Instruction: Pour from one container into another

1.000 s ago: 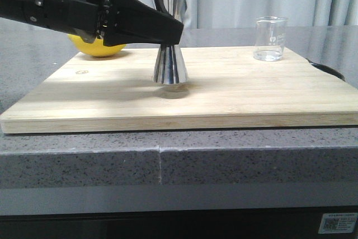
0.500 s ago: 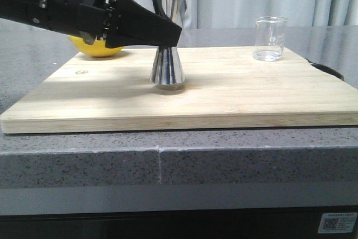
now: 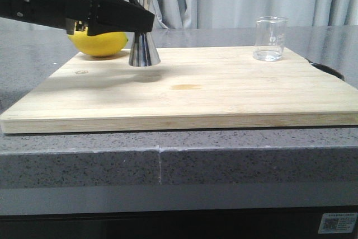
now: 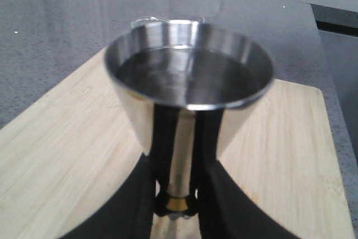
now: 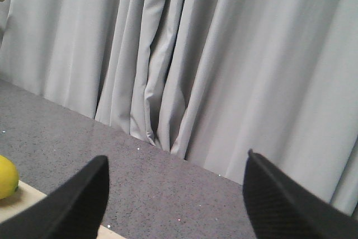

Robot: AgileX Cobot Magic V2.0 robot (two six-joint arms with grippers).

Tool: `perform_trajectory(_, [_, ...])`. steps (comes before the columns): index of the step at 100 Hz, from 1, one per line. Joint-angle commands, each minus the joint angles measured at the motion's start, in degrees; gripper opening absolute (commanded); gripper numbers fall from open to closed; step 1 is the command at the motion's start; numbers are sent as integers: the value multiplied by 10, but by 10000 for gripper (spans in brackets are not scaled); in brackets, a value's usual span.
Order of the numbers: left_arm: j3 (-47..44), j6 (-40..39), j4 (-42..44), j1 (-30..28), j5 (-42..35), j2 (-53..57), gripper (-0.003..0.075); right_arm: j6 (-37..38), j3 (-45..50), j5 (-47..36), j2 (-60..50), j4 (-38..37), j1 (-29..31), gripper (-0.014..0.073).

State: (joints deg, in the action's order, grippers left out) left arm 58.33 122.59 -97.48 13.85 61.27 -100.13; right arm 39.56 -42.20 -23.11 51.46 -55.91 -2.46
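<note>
The steel jigger (image 3: 144,53) hangs a little above the left part of the wooden board (image 3: 224,99), its shadow under it. My left gripper (image 3: 146,28) is shut on its narrow gold waist. In the left wrist view both black fingers (image 4: 134,202) clamp the jigger (image 4: 189,76) at the waist, my left gripper (image 4: 178,197) below the upper cup, which shows a dark liquid surface inside. The glass beaker (image 3: 271,38) stands upright at the board's far right corner, untouched. My right gripper (image 5: 176,194) is open, empty, facing the curtain.
A yellow lemon (image 3: 100,44) lies at the board's far left corner, just behind the jigger. A small wet mark (image 3: 186,87) shows mid-board. A dark rounded object (image 3: 330,71) sits off the board's right edge. Grey curtains hang behind the stone counter (image 3: 168,160).
My left gripper has carried the jigger left from the middle of the board, toward the lemon. The beaker has not moved.
</note>
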Motion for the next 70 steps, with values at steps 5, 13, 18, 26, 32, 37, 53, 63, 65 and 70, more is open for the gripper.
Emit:
perform_trajectory(5, [17,10,-54,-10,34,25,-19,5,-12,-25,-6,5,2,460])
perform_trajectory(13, [17,15,-58,-14,34,25,-19,5,-12,-25,-6,4,2,460])
perform_trajectory(18, [17,22,-58,-16,34,25,-19,5,-12,-25,-6,4,2,460])
perform_trajectory(26, [17,25,-63,-21,33,25,-19,5,-12,-25,-6,4,2,460])
perform_trajectory(32, [17,26,-63,-22,31,25,-19,5,-12,-25,-6,4,2,460])
perform_trajectory(37, [17,26,-63,-22,27,25,-19,5,-12,-25,-6,4,2,460])
perform_trajectory(53, [17,26,-63,-26,10,25,-19,6,-12,-26,-6,4,2,460])
perform_trajectory(63, [17,26,-63,-27,5,25,-19,6,-12,-27,-6,4,2,460])
perform_trajectory(65, [17,26,-63,-27,5,25,-19,6,-12,-27,-6,4,2,460])
perform_trajectory(70, [17,26,-63,-27,5,25,-19,6,-12,-27,-6,4,2,460])
